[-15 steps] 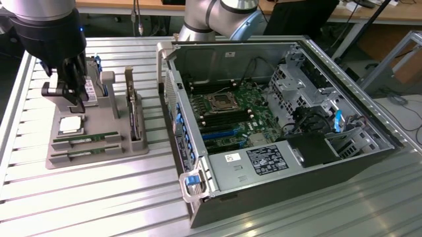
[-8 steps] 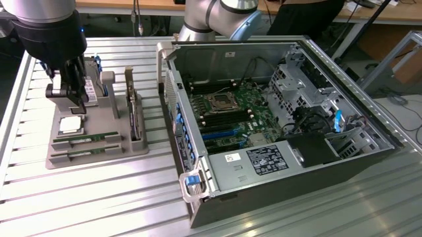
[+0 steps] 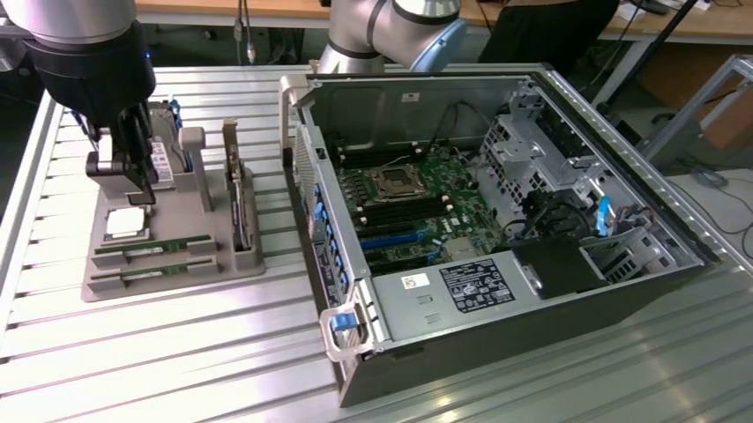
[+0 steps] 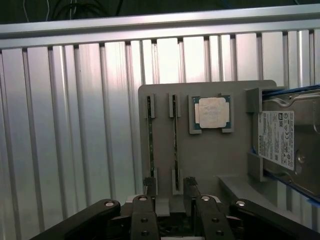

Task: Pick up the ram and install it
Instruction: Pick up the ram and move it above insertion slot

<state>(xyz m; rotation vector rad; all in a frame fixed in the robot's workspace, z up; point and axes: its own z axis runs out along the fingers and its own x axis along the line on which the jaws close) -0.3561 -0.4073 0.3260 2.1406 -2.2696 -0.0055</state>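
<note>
Two ram sticks stand on edge in slots of the grey holder tray (image 3: 176, 278), the nearer ram (image 3: 153, 269) beside the other ram (image 3: 153, 245). In the wrist view they are thin dark lines, one ram (image 4: 175, 135) in line with the gap between my fingers and the other ram (image 4: 150, 135) in line with one fingertip (image 4: 148, 184). My gripper (image 3: 127, 196) hangs open above the tray's near end, over the ram sticks. The gripper (image 4: 169, 186) holds nothing.
A hard drive with blue rails (image 4: 287, 145) stands in the tray beside the processor (image 4: 212, 112). A card (image 3: 242, 207) stands upright at the tray's edge. The open computer case (image 3: 612, 291) lies on the exterior view's right, its motherboard (image 3: 412, 207) exposed on the slatted metal table (image 3: 176, 361).
</note>
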